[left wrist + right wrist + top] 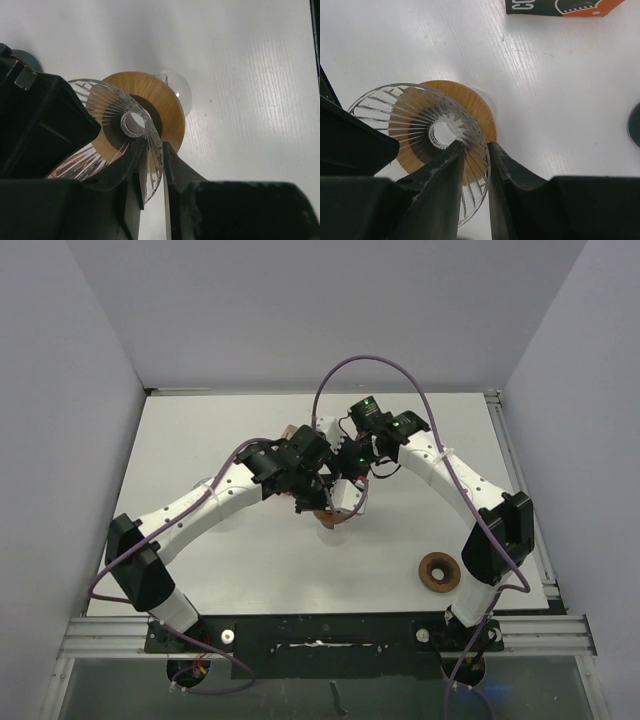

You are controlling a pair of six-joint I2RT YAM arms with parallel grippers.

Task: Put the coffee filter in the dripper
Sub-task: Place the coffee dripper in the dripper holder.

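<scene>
Roughly at the middle of the white table (300, 575), two robot arms meet over a glass dripper (100, 100).

From the left, the left gripper (156, 150) reaches in with its jaws a narrow slit apart, one finger inside the ribbed glass cone and one outside. I cannot tell whether it is pinching the rim or only straddling it. The cone sits in a wooden collar (167, 102) that is raised above the table.

The right gripper (476, 147) straddles the same rim a little less closely, and I cannot tell whether it is gripping either. At the back left of the table is a black and orange box (560, 6), and farther right a loose wooden ring (438, 572).

The cone's ribs and centre hole are bare, and I can see no coffee filter in any view.

As I see it, the danger is two grippers on one thin glass edge. If they pull unevenly, the dripper could tip or skid. A hard squeeze might chip the rim. With both grippers busy there, neither is free to fetch a filter.
</scene>
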